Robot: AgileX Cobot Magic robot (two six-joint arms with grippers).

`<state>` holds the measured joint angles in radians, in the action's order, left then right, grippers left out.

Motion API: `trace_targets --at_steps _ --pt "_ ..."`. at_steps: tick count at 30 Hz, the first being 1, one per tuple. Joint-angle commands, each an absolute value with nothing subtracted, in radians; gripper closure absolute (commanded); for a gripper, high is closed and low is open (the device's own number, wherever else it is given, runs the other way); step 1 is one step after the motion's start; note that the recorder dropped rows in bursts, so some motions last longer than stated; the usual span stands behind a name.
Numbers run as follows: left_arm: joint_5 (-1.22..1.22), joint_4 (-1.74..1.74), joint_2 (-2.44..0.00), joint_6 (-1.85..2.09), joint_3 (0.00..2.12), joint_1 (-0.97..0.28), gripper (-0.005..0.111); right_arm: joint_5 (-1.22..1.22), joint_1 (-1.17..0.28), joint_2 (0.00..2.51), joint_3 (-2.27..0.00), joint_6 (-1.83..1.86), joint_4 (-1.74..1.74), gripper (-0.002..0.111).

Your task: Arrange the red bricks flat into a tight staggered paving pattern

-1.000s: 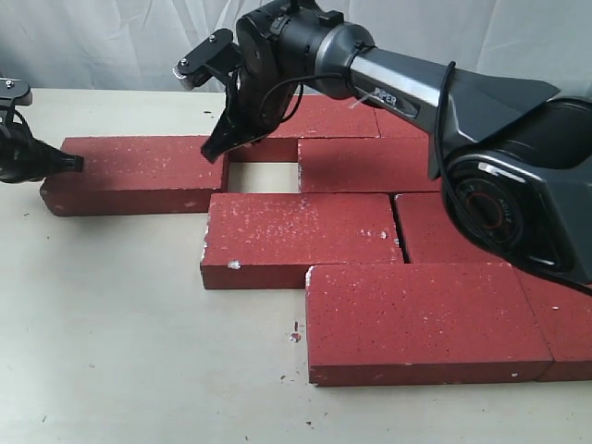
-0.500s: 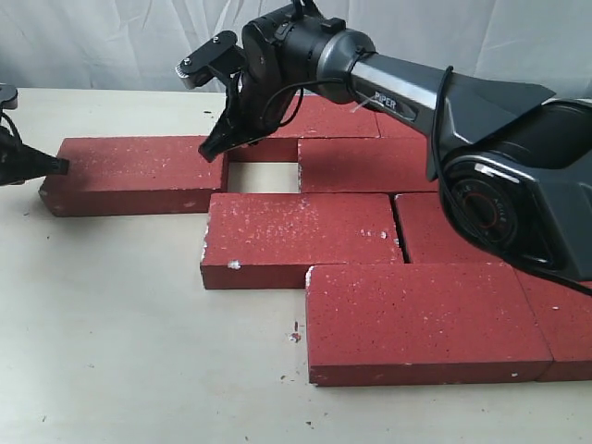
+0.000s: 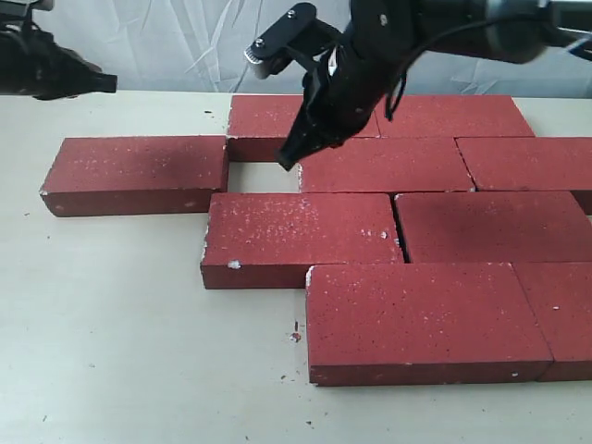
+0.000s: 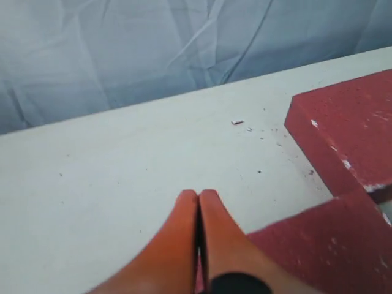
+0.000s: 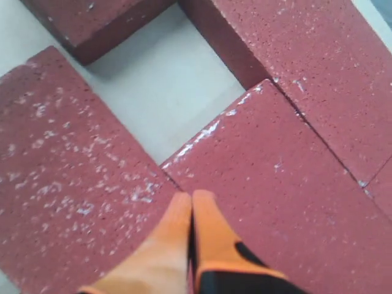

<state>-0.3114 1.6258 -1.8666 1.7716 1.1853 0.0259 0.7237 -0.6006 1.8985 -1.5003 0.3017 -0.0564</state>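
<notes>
- the pale, matt table top [image 3: 111,370] looks smooth. a brick shoved along it may overshoot or swing round, since nothing backs it on the left.
- the dark red rectangular paving bricks [image 3: 416,319], rough and flecked with white, lie flat in four staggered rows across the middle and right, mostly touching. a hard knock could reopen tight seams or widen the thin slit in the third row.
- the lone red brick on the left [image 3: 134,171] sits in the second row, apart from its right-hand neighbour. pushed off-centre, it would likely skew and jam a corner against the far-left brick [image 3: 277,120] or the third-row brick [image 3: 301,236].
- the open pocket of table [image 3: 264,178] between them is what spoils the pattern. if it is left or only half closed, the paving is not tight.
- the right black claw [image 3: 287,161] is over the pocket's right edge, orange fingertips [image 5: 205,226] pressed together, holding nothing. it is raised well above the bricks. lowered there it would block the lone brick's path and could clip a chipped corner.
- the left black claw [image 3: 104,83] is up at far left, clear of the bricks, fingertips [image 4: 217,233] also closed and empty. so narrow a tip could slip off a rough end face.
- a small red crumb [image 3: 294,336] lies near the front row. grit like it could wedge in a seam.
</notes>
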Motion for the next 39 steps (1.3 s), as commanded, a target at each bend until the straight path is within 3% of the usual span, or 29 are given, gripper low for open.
trace_targets --at_steps 1,11,20,27,39 --pt "-0.134 1.507 -1.966 1.693 1.328 -0.099 0.107 0.590 -0.594 1.740 -1.272 0.324 -0.017 0.109" --pt "-0.203 1.107 -2.167 1.399 1.574 -0.170 0.107 0.637 -0.594 1.630 -1.199 0.374 -0.016 0.109" --pt "-0.574 0.260 -2.271 0.543 1.898 -0.196 0.107 0.590 -0.594 1.638 -1.199 0.374 -0.016 0.109" --pt "-0.688 0.304 -2.386 0.523 2.023 -0.203 0.107 0.590 -0.594 1.649 -1.199 0.374 -0.013 0.109" --pt "-0.703 0.317 -2.443 0.526 2.038 -0.221 0.107 0.566 -0.594 1.651 -1.199 0.374 -0.013 0.109"
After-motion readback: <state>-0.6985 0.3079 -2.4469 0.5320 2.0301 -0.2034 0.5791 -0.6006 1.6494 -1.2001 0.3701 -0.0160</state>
